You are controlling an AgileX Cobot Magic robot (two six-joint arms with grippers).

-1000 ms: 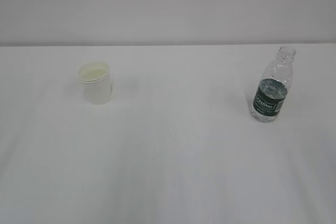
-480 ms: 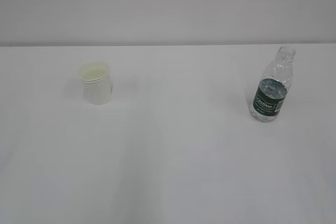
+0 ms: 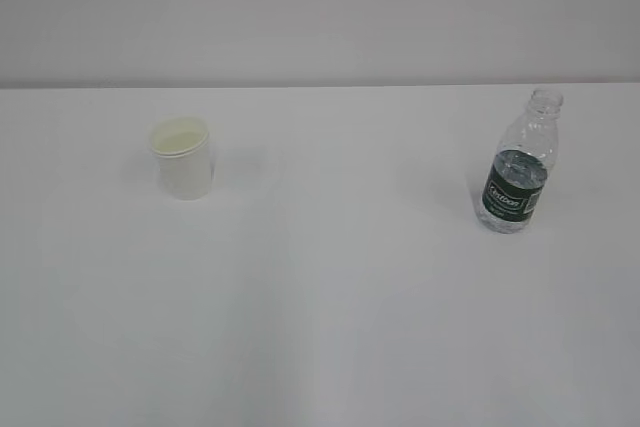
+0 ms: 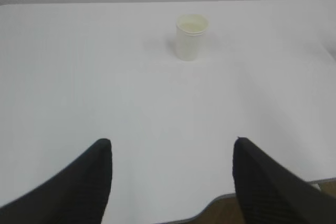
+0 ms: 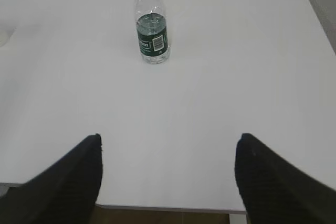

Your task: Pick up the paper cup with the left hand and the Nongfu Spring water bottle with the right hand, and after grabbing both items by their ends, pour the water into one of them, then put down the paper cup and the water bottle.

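On a plain white table [image 3: 330, 327], we see 2 objects standing well apart and untouched. The paper cup [image 3: 182, 158] stands upright at about 10 o'clock from the middle of the exterior view, its rolled rim open to the ceiling and its pale cream inside showing. The Nongfu Spring water bottle [image 3: 520, 163] stands upright at about 3 o'clock, capless, its dark green label facing us. The water [image 3: 518, 161] shows through the clear plastic, its surface near the top of the label. Neither arm reaches into this view.

From the left wrist view, the left hand [image 4: 172, 174] hangs well above the near edge of the table, its 2 black fingers [image 4: 86, 182] spread wide with only bare tabletop between them. The cup sits at roughly 12 o'clock from that gap, far up the frame and well clear of both fingertips.

From the right wrist view, the right hand [image 5: 168, 169] is likewise back at the near table edge, its 2 dark fingers [image 5: 79, 179] spread wide and pinching nothing. The bottle stands at about 12 o'clock, slightly toward 11, well apart from the fingertips, with a barcode panel on its label turned toward this camera. The bottle's top runs out of the frame here, so we cannot see its mouth from this side.
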